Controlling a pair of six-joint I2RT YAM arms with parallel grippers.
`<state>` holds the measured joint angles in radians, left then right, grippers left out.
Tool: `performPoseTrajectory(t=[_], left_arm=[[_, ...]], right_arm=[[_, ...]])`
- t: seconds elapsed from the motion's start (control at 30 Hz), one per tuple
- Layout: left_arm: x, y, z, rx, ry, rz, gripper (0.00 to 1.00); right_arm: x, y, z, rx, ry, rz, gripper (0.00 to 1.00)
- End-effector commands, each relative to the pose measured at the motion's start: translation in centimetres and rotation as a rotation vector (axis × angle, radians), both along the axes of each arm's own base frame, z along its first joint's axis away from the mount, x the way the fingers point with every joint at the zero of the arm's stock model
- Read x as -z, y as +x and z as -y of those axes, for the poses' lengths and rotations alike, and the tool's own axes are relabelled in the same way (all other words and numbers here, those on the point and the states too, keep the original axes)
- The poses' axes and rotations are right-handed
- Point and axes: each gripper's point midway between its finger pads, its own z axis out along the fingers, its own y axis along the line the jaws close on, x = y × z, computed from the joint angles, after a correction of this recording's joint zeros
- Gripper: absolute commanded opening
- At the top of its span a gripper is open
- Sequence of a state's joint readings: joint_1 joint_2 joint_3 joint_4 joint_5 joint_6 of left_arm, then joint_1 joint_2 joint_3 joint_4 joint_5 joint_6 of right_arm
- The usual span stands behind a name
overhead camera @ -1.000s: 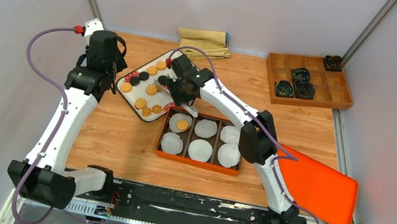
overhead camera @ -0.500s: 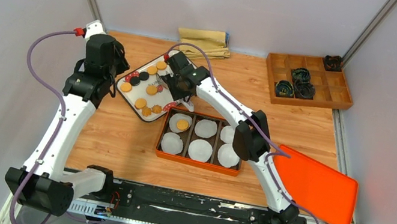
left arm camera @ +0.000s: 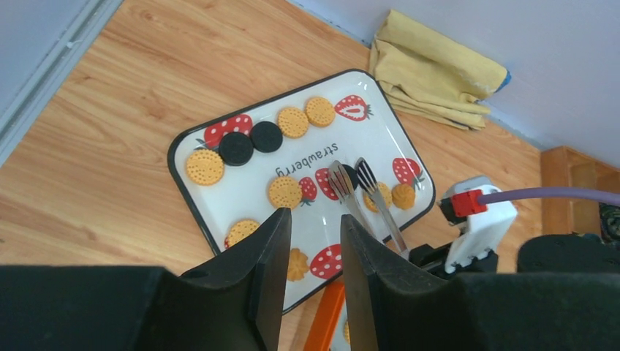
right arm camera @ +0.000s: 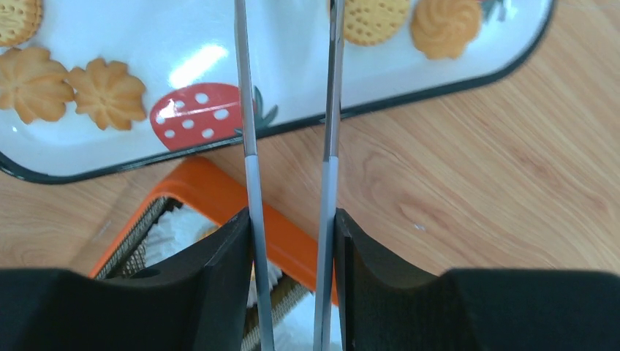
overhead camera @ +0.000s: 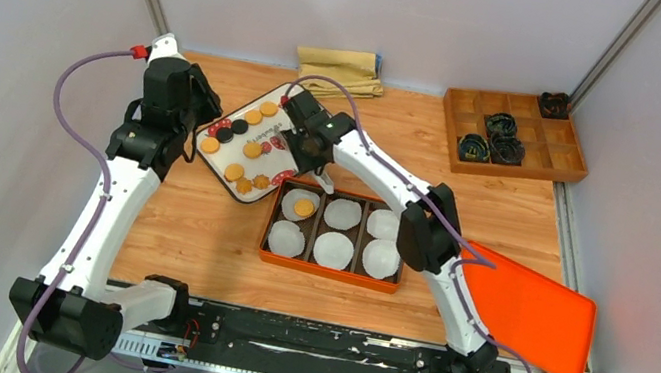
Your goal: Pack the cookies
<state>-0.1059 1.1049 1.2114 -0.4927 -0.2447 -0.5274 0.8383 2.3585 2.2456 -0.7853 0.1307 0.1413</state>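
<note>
Several cookies [overhead camera: 235, 172], golden and black, lie on a white strawberry-print tray [overhead camera: 216, 117]; they also show in the left wrist view [left arm camera: 204, 167] and the right wrist view [right arm camera: 108, 91]. One golden cookie [overhead camera: 304, 207] sits in a paper cup in the orange box [overhead camera: 327, 272]. My right gripper [overhead camera: 311, 143] [right arm camera: 292, 219] is shut on metal tongs [left arm camera: 369, 201] [right arm camera: 248, 110]. The tong tips reach over the tray's right part, with a black cookie [left arm camera: 350, 175] between them. My left gripper [overhead camera: 209, 99] [left arm camera: 316, 219] is open and empty beside the tray's back-left edge.
The box holds several white pleated paper cups [overhead camera: 334, 250]. An orange lid [overhead camera: 529, 311] lies at the right. A folded yellow cloth [overhead camera: 339, 71] lies at the back. A wooden compartment tray [overhead camera: 512, 136] with black items stands at the back right.
My right gripper has shifted slightly over the tray's right end with the tongs. My left wrist has moved a little towards the right.
</note>
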Motion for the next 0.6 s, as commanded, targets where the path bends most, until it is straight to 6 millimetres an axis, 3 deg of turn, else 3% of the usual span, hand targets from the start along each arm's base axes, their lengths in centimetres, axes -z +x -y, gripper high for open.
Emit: performPoseTrajectory(t=[0.0, 0.13, 0.3, 0.4, 0.57], left_arm=[[-0.7, 0.2, 0.8, 0.05, -0.023, 0.036, 0.36], [-1.0, 0.2, 1.5, 0.081, -0.041, 0.055, 0.36], [-0.5, 0.7, 2.4, 0.126, -0.064, 0.05, 0.35], [-0.2, 0.9, 2.9, 0.146, -0.08, 0.05, 0.34], [-0.1, 1.3, 4.1, 0.209, -0.102, 0.056, 0.34]], right_arm=[[-8.2, 0.5, 3.0, 0.056, 0.041, 0.143, 0.22], [-12.0, -0.5, 4.8, 0.067, 0.065, 0.202, 0.23], [-14.3, -3.4, 8.1, 0.09, 0.077, 0.213, 0.22], [-14.9, -6.0, 9.8, 0.081, 0.095, 0.181, 0.22], [-13.9, -11.9, 12.9, 0.079, 0.073, 0.138, 0.22]])
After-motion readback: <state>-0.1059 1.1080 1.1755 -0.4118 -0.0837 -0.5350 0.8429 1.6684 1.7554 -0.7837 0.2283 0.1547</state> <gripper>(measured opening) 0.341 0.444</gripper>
